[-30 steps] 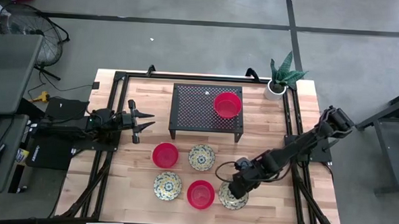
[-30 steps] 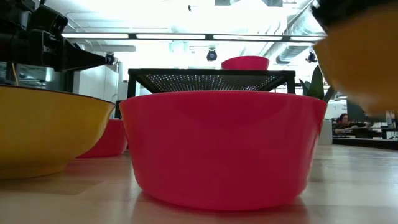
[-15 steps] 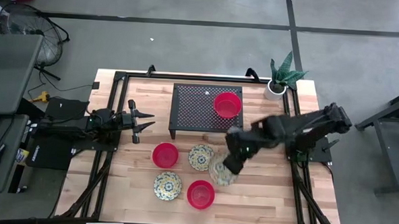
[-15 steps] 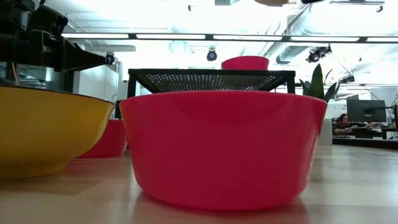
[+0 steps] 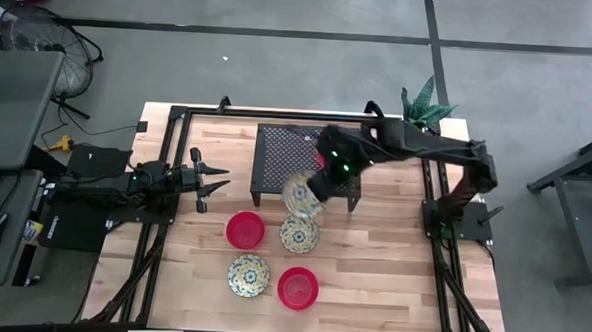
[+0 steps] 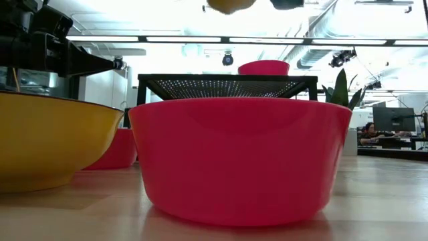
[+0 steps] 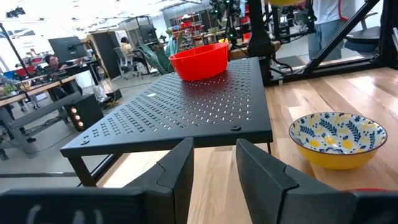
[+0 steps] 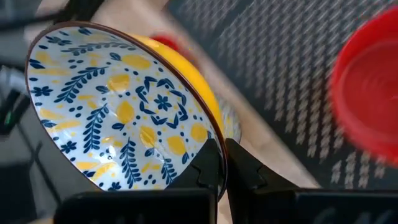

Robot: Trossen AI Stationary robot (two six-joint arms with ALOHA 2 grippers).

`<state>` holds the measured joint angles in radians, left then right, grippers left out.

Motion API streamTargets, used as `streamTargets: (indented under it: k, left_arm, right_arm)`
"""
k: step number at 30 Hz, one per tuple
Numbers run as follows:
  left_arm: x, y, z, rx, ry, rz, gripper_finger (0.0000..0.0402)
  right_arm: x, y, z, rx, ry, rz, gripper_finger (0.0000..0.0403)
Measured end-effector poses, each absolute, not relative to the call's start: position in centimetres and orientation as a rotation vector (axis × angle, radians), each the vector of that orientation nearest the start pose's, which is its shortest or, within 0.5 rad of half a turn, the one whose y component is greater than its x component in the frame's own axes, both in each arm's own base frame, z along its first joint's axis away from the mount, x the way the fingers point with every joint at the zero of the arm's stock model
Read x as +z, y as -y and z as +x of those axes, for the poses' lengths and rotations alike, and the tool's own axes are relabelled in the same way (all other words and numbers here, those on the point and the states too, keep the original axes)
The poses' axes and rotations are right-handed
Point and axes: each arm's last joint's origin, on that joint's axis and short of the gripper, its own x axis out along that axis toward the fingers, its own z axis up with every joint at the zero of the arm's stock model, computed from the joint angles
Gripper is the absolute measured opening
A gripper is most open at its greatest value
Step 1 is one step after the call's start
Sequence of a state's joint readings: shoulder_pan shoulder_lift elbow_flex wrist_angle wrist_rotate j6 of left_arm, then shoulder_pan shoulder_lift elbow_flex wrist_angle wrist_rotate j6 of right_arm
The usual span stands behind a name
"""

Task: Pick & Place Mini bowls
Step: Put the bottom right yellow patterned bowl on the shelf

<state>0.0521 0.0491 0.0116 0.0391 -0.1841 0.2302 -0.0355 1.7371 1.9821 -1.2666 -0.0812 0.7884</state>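
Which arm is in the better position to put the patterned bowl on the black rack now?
The right. Its gripper is shut on the patterned bowl, held by the rim in the air at the rack front edge. The left gripper is open, holds nothing and waits left of the rack.

No readable text, label, brand, number or sign appears in any view: not on the bowls, the perforated black rack, the worktop, the robot arms or the room equipment behind them.
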Motion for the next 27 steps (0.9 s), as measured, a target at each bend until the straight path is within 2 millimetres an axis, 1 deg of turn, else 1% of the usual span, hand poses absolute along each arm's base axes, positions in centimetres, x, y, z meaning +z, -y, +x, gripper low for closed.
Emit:
streamTargets:
  k: [6,12,16,22,25,27]
  left_arm:
    - [16.7,-1.0,9.9,0.235,-0.026,0.229,0.0117]
    - [16.7,-1.0,9.9,0.235,-0.026,0.229,0.0117]
    - [16.7,-1.0,9.9,0.235,-0.026,0.229,0.0117]
    - [16.7,-1.0,9.9,0.235,-0.026,0.229,0.0117]
    - [16.7,-1.0,9.9,0.235,-0.026,0.229,0.0117]
    - [16.7,-1.0,9.9,0.235,-0.026,0.229,0.0117]
  right_arm:
    - [38.7,4.4,36.5,-0.534,-0.919,0.858,0.0000]
    - [37.2,7.6,39.3,-0.525,-0.839,0.987,0.0000]
    - [36.4,9.3,39.7,-0.570,-0.830,1.051,0.0000]
    - [36.0,10.8,39.2,-0.623,-0.837,1.130,0.0000]
    - [35.1,11.4,39.2,-0.653,-0.879,1.163,0.0000]
    - [34.4,11.8,39.7,-0.649,-0.895,1.181,0.0000]
